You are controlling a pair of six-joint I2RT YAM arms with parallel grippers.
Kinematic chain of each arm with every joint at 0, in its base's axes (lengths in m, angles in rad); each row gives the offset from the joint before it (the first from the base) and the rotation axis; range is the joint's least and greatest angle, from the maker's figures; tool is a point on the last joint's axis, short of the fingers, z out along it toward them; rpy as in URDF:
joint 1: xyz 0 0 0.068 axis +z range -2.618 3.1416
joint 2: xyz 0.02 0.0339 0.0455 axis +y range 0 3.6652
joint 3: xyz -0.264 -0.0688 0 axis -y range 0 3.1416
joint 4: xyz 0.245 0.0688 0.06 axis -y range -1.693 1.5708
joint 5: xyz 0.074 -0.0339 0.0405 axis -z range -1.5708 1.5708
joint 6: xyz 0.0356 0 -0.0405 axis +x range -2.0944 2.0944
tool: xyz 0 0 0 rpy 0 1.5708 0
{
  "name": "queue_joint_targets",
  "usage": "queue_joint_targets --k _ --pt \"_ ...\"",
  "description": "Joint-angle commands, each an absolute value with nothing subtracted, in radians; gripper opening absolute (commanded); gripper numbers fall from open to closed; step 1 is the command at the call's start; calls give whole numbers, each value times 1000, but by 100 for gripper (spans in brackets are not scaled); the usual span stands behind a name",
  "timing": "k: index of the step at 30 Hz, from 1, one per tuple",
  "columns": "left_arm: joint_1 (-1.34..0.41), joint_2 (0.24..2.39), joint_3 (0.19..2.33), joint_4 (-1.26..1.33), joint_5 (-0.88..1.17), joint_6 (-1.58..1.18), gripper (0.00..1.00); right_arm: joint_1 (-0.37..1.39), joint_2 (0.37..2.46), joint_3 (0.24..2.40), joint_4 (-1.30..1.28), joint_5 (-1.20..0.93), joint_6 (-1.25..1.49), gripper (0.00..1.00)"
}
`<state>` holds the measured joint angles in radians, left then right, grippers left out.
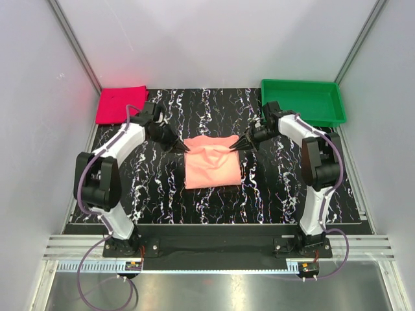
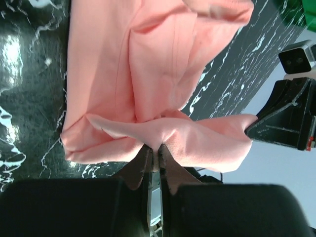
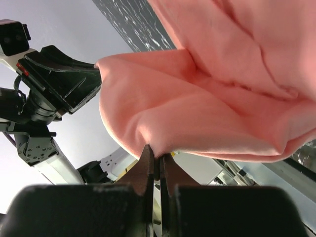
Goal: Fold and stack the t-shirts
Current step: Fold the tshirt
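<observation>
left gripper point(image 1: 187, 149) | right gripper point(image 1: 234, 148) — both pinching soft, wrinkled pink t-shirt point(image 1: 213, 171) corners

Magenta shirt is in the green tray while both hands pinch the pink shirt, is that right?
No. The top view shows the magenta shirt at the back left corner of the table, not in the green tray. The left hand and right hand do pinch the pink shirt.

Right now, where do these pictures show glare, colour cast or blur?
Top view: sharp; the red shirt throws a pink glow on the wall, and the metal strip glares. Left wrist view: white sheen on the table; left fingers soft. Right wrist view: pink shirt crisp, right fingers soft.
</observation>
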<state>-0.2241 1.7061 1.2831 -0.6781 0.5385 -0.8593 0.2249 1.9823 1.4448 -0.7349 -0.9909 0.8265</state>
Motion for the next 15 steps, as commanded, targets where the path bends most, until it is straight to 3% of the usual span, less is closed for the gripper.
queue_joint_targets --k 1,8,11,14,15 --pt "-195 1753 1370 -615 586 -836 0 207 2054 1540 -684 -1031 838 1" --pt "-163 1899 1446 -552 565 -810 0 181 2222 1696 -591 -1026 862 10" --pt "-150 1980 1498 -497 577 -793 5 173 2314 1814 -531 -1038 853 16" --pt "-149 2034 1607 -500 546 -756 35 169 2376 1928 -595 -1014 782 29" --pt "-149 2045 1633 -532 535 -730 43 167 2384 1951 -616 -984 752 39"
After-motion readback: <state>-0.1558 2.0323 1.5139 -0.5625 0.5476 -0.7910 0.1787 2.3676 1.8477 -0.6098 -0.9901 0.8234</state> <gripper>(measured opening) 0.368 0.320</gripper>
